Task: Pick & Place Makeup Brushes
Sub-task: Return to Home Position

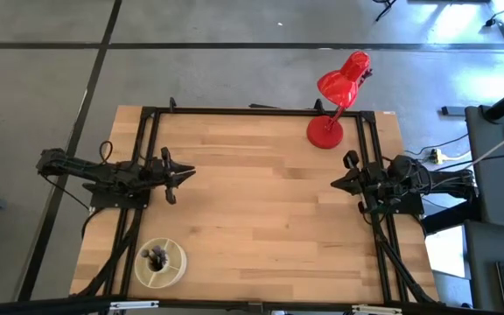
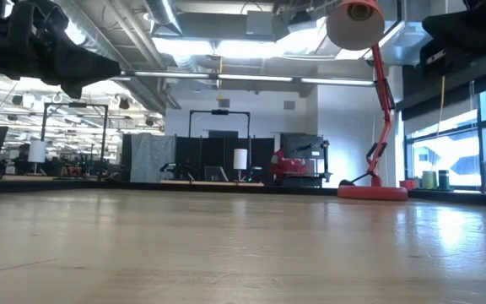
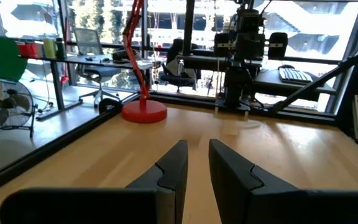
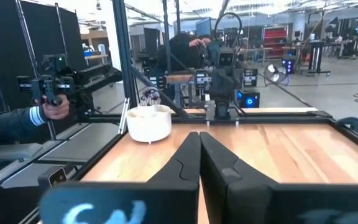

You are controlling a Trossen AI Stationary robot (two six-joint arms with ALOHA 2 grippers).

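Observation:
The makeup brushes (image 1: 157, 256) stand in a pale round cup (image 1: 160, 263) at the table's near left corner. Only their dark tips show from above. In the right wrist view the brushes (image 4: 149, 96) stick up out of the white cup (image 4: 146, 123). My left gripper (image 1: 189, 172) hovers over the table's left side, farther back than the cup. It is empty, with a narrow gap between its fingers (image 3: 197, 163). My right gripper (image 1: 335, 184) hovers over the table's right side, shut and empty (image 4: 199, 149).
A red desk lamp (image 1: 335, 96) stands on its round base (image 1: 325, 132) at the far right of the table; it also shows in the low view (image 2: 374, 101). The wooden table top (image 1: 261, 201) lies between the arms. A person's hand (image 4: 55, 107) holds a device beyond the table.

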